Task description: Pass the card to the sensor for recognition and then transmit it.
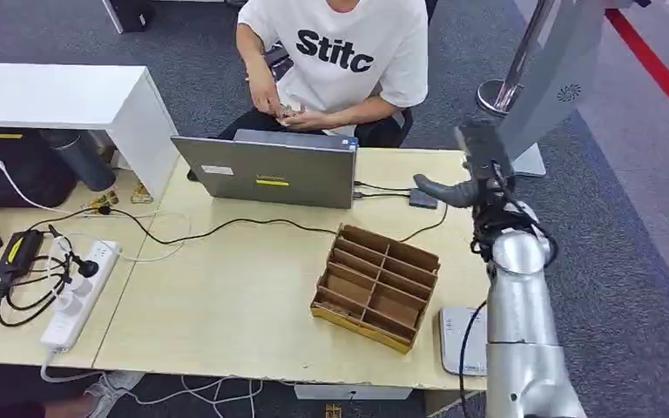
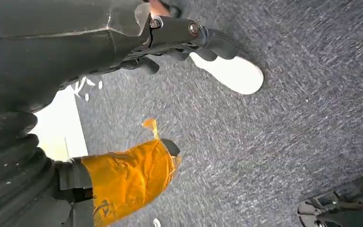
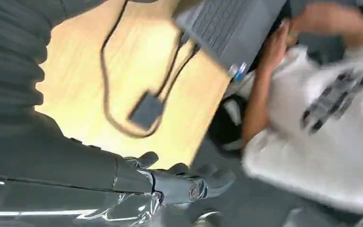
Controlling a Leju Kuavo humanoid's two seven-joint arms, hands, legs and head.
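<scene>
The right robot hand (image 1: 453, 192) hovers empty, fingers loosely apart, beyond the cardboard organiser (image 1: 375, 285) on the worktop (image 1: 226, 305). The left robot hand (image 2: 179, 42) hangs empty over carpet, fingers spread. The person (image 1: 340, 52) behind the laptop (image 1: 266, 170) holds something small; whether it is the card is unclear.

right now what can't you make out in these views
- Card: the person's hands sit partly behind the laptop in the head view, their contents too small.
- Right hand: its fingers blurred in the right wrist view.
- White device: partly hidden by the right arm.

Right hand (image 1: 453, 192) raised, fingers extended, empty; left hand (image 2: 170, 42) hangs empty, fingers apart.
</scene>
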